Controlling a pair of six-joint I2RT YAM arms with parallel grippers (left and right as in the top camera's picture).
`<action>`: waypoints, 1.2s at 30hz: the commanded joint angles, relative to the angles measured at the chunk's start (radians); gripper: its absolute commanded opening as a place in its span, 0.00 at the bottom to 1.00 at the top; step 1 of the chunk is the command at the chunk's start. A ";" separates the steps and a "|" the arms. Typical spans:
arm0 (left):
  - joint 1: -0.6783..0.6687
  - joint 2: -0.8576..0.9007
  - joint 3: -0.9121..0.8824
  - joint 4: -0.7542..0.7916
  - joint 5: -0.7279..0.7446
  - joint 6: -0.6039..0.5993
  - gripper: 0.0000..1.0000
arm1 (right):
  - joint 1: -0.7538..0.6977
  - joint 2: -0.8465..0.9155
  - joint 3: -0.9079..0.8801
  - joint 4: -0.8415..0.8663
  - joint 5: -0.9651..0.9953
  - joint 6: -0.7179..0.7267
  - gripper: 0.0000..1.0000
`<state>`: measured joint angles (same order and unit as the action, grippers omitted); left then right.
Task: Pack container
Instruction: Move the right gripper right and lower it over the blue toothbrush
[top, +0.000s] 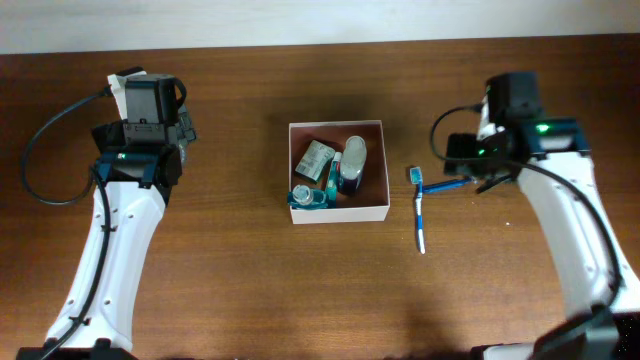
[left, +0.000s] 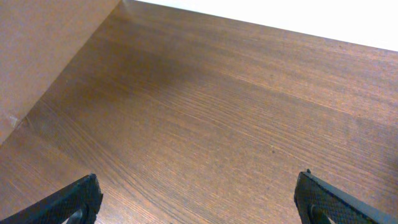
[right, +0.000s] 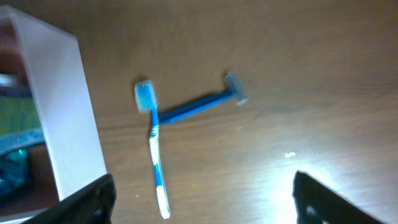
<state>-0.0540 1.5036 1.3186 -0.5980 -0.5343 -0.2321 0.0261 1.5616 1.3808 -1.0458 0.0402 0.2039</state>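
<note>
While the left gripper (left: 199, 202) hangs wide open and empty over the wooden table (left: 205, 112), the right gripper (right: 202, 199), less widely spread and empty, overlooks a blue toothbrush (right: 155, 149) and razor (right: 199, 106). Just beside them, mid-table, sits the container (top: 340, 213), holding a teal bottle (top: 308, 197) and perhaps a sachet (top: 316, 158).

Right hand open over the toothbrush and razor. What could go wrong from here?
The razor appears to touch the toothbrush at its neck, so the right hand closing on one may drag the other. The toothbrush lies near the container wall; a finger might bump it. The container already holds a teal bottle and more, so a long toothbrush may end up propped on them.
</note>
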 joint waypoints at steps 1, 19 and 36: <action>0.003 0.006 0.007 0.002 0.000 -0.003 0.99 | 0.013 0.030 -0.099 0.067 -0.071 0.023 0.74; 0.003 0.006 0.007 0.002 0.000 -0.003 0.99 | 0.109 0.176 -0.213 0.243 -0.029 0.010 0.25; 0.003 0.006 0.007 0.002 0.000 -0.003 0.99 | 0.144 0.275 -0.225 0.266 -0.003 -0.008 0.13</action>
<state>-0.0540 1.5036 1.3186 -0.5983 -0.5343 -0.2321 0.1646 1.8130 1.1751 -0.7807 0.0216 0.2020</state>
